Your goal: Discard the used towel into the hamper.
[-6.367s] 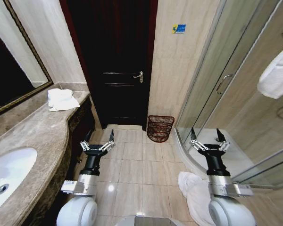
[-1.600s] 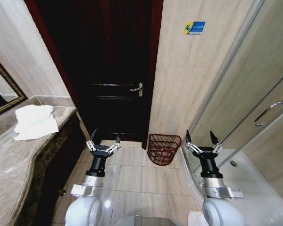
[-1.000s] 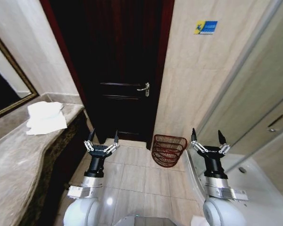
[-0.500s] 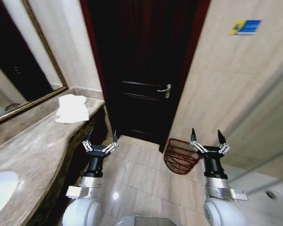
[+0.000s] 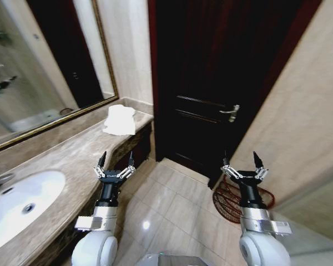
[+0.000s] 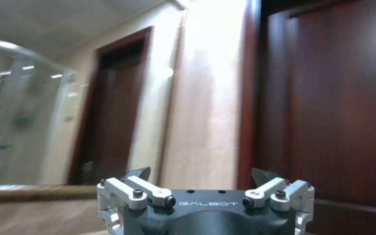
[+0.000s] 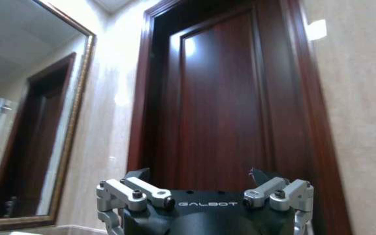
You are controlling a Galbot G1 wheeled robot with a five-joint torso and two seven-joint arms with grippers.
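The room is a bathroom with a pale tiled floor (image 5: 172,208) and beige tiled walls. Along the left runs a marble worktop (image 5: 61,166) with a white sink (image 5: 19,197) set into its near end and a gold-framed mirror (image 5: 44,66) on the wall above it. At the far end of the worktop lies a folded white towel (image 5: 120,119), flat on the marble and close to the corner. Straight ahead stands a dark wooden door (image 5: 222,83) with a metal lever handle (image 5: 231,112).

The hamper (image 5: 233,202) sits on the floor at the right, near the foot of the door frame and against the beige wall; the right arm covers much of it.

Both arms are held upright in front of the robot. The left gripper (image 5: 115,160) stands over the edge of the worktop, its fingers spread and holding nothing. The right gripper (image 5: 244,162) stands in front of the hamper, its fingers likewise spread and empty.

Compared with half a second ago, the camera has swung left: the sink and mirror take up more of the view, the door has slid right, and the blue wall sign is gone from view. The grippers keep the same raised, released pose.
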